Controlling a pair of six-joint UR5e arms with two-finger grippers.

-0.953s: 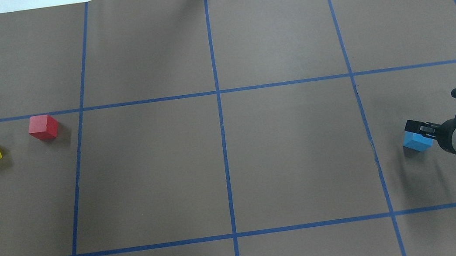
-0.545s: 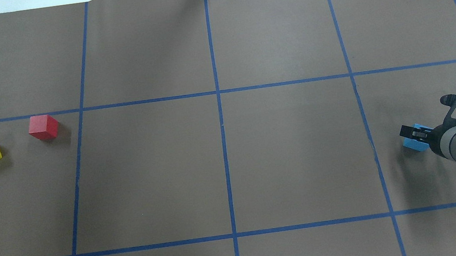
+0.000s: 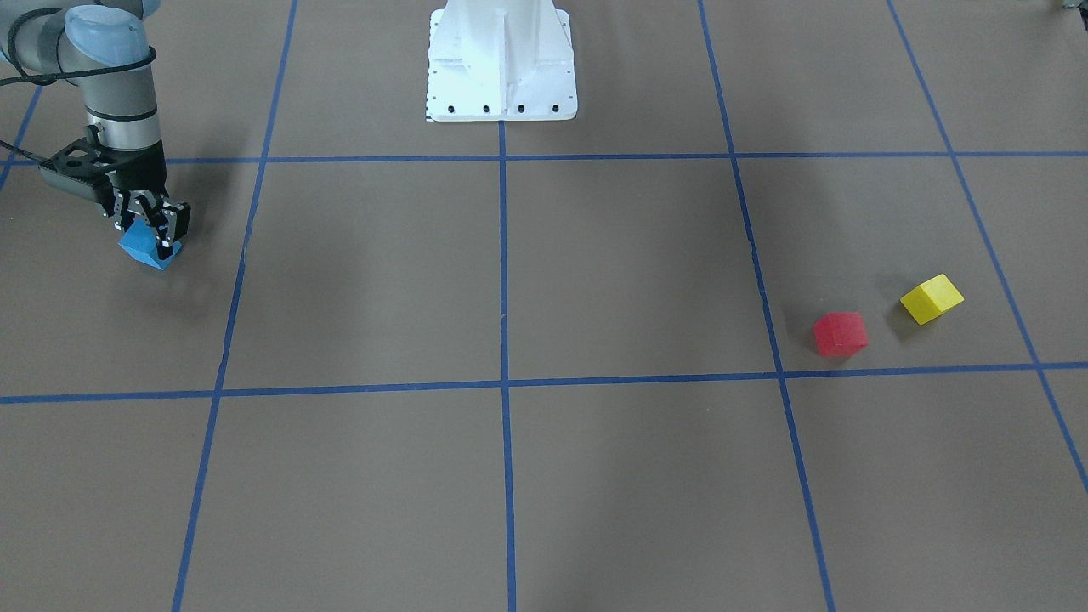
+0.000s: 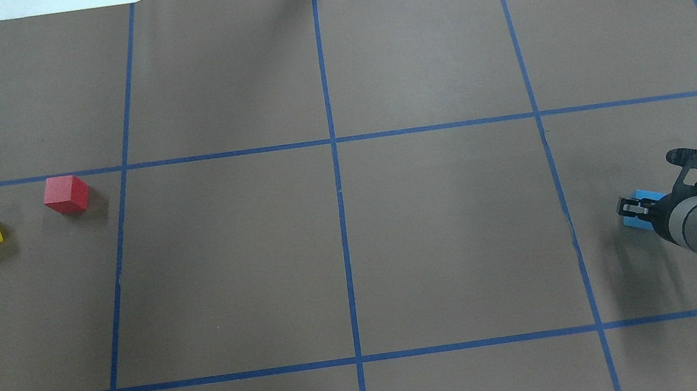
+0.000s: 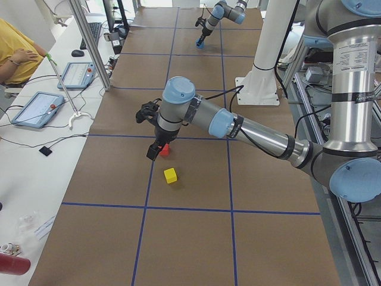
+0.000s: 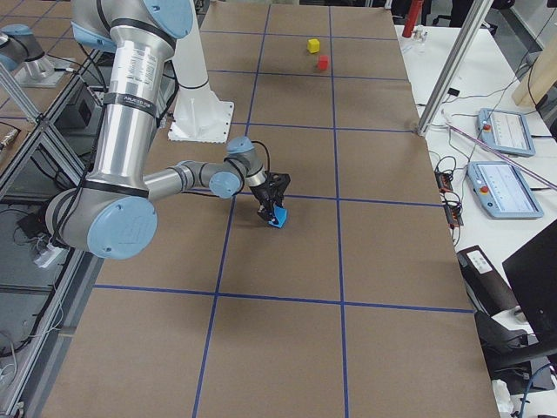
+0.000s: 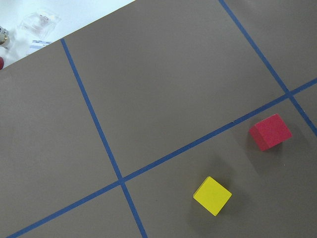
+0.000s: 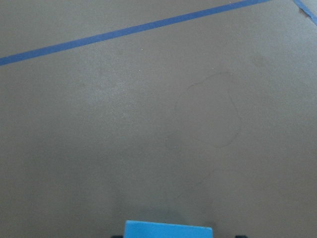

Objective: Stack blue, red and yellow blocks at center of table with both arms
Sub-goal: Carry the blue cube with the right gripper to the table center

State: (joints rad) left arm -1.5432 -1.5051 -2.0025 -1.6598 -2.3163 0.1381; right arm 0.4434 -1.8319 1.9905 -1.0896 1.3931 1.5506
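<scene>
While the right end effector (image 3: 151,228) clamps the blue block (image 3: 143,246) between its fingers, well out to the robot's right of the white base pedestal (image 3: 501,59), the red block (image 3: 840,333) and yellow block (image 3: 932,298) lie on the brown worktop (image 3: 510,272) well out to the pedestal's other side. They are near each other but apart, the yellow one farther from the pedestal. High over the red block hangs the left end effector (image 5: 154,152); whether it is open or closed cannot be told.
</scene>
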